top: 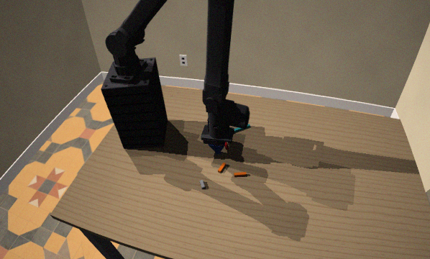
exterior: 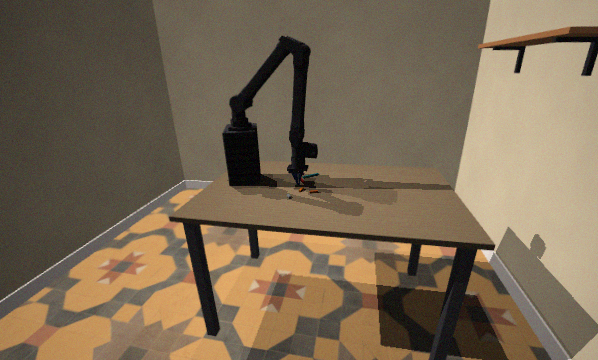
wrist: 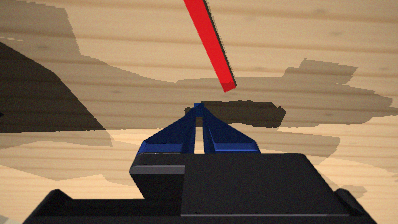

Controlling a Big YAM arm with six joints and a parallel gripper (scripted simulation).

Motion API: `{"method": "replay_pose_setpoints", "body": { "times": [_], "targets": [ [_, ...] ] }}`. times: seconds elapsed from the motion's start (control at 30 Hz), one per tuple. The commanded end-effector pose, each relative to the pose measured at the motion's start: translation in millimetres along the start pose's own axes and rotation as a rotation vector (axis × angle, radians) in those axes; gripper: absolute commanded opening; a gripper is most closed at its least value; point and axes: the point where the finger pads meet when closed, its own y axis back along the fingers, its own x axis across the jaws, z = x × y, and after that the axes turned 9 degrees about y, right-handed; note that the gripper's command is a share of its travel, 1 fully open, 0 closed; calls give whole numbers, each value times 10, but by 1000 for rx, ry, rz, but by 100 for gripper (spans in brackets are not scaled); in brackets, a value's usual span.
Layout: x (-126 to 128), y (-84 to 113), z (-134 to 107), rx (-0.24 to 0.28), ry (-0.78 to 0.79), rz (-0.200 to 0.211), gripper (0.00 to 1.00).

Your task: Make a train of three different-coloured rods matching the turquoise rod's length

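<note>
A: Blue rod (wrist: 198, 105), where's it at?

B: Btwn the fingertips of the gripper (top: 218, 152) (exterior: 298, 185) (wrist: 199, 112), down near the table (top: 308, 230) (exterior: 329, 227) (wrist: 300, 25). Looks pinched, fingers nearly together. Tiny pc, so prob. only the tips can grip it w/o fouling neighbours.

A: And the red rod (top: 226, 145) (exterior: 303, 180) (wrist: 210, 45)?

B: Just beyond the tips, not touching, near end aimed roughly their way. Could be the train's long pc: blue + magenta + red = turquoise, per the colour code. Can't see a magenta, tho; maybe hidden.

A: Others?

B: Turquoise rod (top: 242, 128) (exterior: 311, 175) is past the red, useful as length ref. only. On the other side, first orange rod (top: 222, 167) (exterior: 301, 190), second orange rod (top: 240, 174) (exterior: 314, 191), then grey rod (top: 203, 184) (exterior: 289, 196). All apart, so prob. OK as spares.

A: Next?

B: Chk grip, then line blue up, approx. no gap.
</note>
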Motion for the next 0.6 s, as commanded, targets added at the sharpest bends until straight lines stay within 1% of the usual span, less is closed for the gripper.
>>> {"method": "replay_pose_setpoints", "body": {
  "times": [0.0,0.23,0.3,0.33,0.37,0.43,0.53,0.57],
  "targets": [
    [-9,-55,-10,-4,-1,-8,4],
    [-7,-54,-9,-4,-1,-8,4],
    [30,-34,8,-6,-1,-2,4],
    [-32,91,-14,-1,-2,-16,4],
    [-11,122,3,-4,-1,-7,4],
    [-24,215,29,-4,0,-9,4],
    [-35,412,32,-3,1,-11,4],
    [-35,412,32,-3,1,-11,4]
  ]
}}
